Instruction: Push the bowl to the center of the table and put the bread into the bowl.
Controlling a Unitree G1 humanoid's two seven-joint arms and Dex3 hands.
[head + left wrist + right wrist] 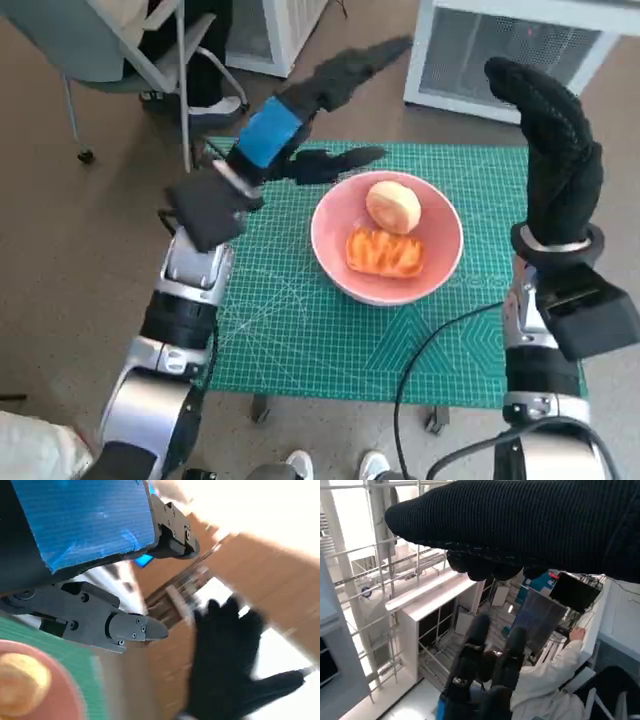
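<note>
Left hand [300,105] fingers are spread and raised, nothing held — same for the gloved right hand [550,150], lifted off to the side. The pink bowl [330,255] is parked mid-mat [290,330], bread [385,252] and a round bun [393,205] already inside.

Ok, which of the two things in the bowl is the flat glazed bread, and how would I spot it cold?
Start at the green cutting mat on the table, then find the pink bowl near its middle. Two items lie inside: the flat orange bread sits on the side nearer the robot. Its ridged, glossy, oblong shape sets it apart from the pale round bun just beyond it.
</note>
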